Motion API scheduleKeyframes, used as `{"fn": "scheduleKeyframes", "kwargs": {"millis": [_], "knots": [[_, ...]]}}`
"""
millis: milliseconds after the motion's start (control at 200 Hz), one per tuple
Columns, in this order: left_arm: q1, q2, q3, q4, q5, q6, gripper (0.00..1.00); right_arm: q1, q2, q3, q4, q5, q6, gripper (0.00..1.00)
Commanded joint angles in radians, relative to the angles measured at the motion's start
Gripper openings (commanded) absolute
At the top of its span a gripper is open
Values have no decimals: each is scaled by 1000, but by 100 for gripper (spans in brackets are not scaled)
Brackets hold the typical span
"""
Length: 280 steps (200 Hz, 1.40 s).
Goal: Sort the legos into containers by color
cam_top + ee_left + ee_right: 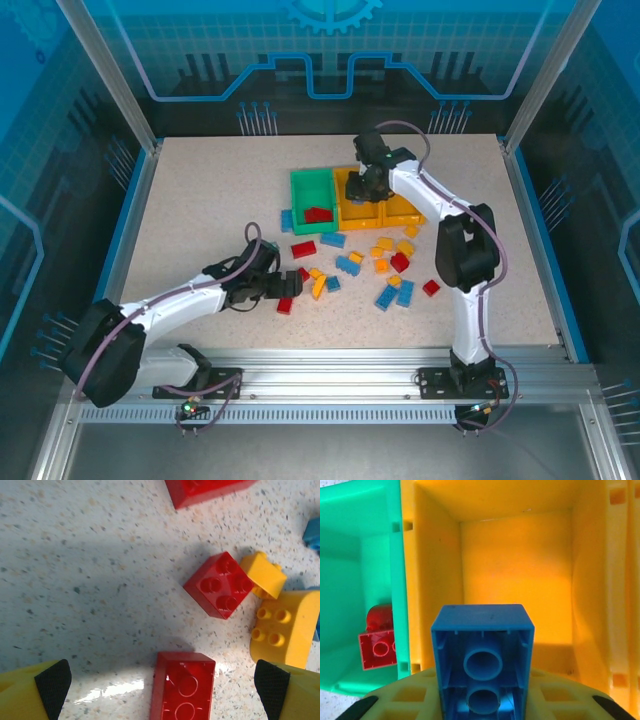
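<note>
**Blue brick parked right over the middle bin**

Right claw (370,183) is clenched on a blue brick (482,650), which hangs straight above the middle yellow bin (515,555), with the green bin (350,555) next door. Looks ready to drop, I'd say. Left claw (278,288) is spread wide and holding nothing, low over the worktop (100,580). An upturned red brick (182,685) lies between its fingers, long axis crosswise to the pinch.

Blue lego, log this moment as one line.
right gripper: shut on blue lego over middle yellow bin | left gripper: open around upturned red lego | green bin: holds red brick
</note>
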Motion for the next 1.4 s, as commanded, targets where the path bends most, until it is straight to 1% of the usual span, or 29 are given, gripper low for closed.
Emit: {"fn": "scheduleKeyframes", "kwargs": {"millis": [0,60,135,220,310,405,445,550,610,745,855,965,1050,1165,1286,1396], "knots": [[-26,43,7,-3,-7,-27,99,-17,49,73,-78,11,-19,36],[-35,57,20,-7,-14,-27,99,-18,58,86,-88,19,-18,40],[-40,75,35,-14,-13,-26,97,-18,53,80,-85,25,-18,42],[-54,94,50,-32,-23,-25,95,-19,43,72,-86,33,-19,46],[-74,110,55,-49,-39,-30,94,-22,31,66,-87,29,-21,57],[-93,131,53,-45,-35,-41,91,-22,11,62,-90,27,-15,69],[-102,141,55,-46,-36,-47,87,-22,-6,51,-84,22,-11,73],[-115,175,68,-45,-31,-56,72,-19,-75,-11,-47,17,-1,81],[-120,202,84,-46,-26,-55,64,-17,-122,-67,-24,30,3,84],[-120,243,110,-68,-42,-72,46,-16,-233,-200,5,60,-10,86],[-121,229,117,-67,-42,-85,37,-9,-338,-351,18,74,-25,86],[-118,184,181,-133,-99,-60,36,8,-437,-525,22,61,-5,85],[-108,149,264,-187,-147,-10,37,29,-509,-648,-10,76,69,85],[-53,147,391,-199,-146,66,38,80,-609,-812,-2,76,179,86],[26,222,546,-181,-122,149,38,142,-674,-927,20,61,274,86],[87,365,724,-191,-61,214,38,168,-698,-985,23,73,321,85]]}}
